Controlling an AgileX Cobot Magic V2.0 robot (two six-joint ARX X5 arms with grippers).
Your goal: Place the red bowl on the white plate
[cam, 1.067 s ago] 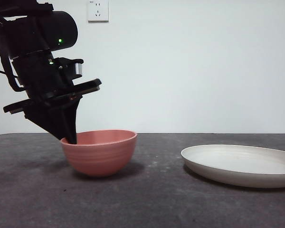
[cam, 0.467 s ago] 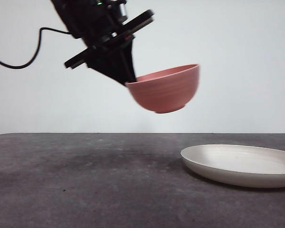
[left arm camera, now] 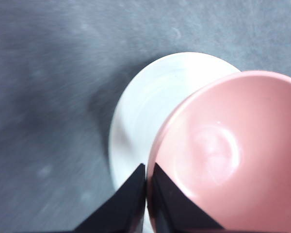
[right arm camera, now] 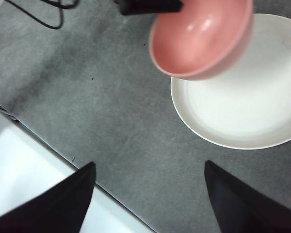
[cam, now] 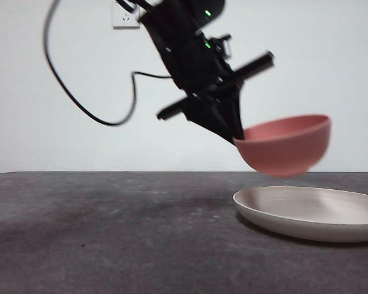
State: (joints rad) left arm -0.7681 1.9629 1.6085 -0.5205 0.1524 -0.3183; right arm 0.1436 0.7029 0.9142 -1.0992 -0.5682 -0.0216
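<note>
The red bowl [cam: 288, 146] hangs tilted in the air just above the left part of the white plate [cam: 313, 211], not touching it. My left gripper [cam: 236, 136] is shut on the bowl's left rim, one jaw inside and one outside. In the left wrist view the red bowl [left arm camera: 233, 155] covers part of the white plate [left arm camera: 150, 107] beneath, with the left gripper [left arm camera: 146, 177] pinching its rim. The right wrist view looks down on the red bowl [right arm camera: 199, 39] over the white plate [right arm camera: 242, 102]; my right gripper [right arm camera: 148, 194] is open, high above the table and away from both.
A dark grey tabletop [cam: 110, 233] stretches left of the plate. A black cable [cam: 92, 110] trails from the left arm. A wall socket [cam: 126, 15] sits on the white wall. The table's edge and a white floor [right arm camera: 24, 184] show in the right wrist view.
The left gripper lifted the bowl off the table at the left, carried it right, and now holds it lower, just over the plate's left part. The plate has stayed still.
</note>
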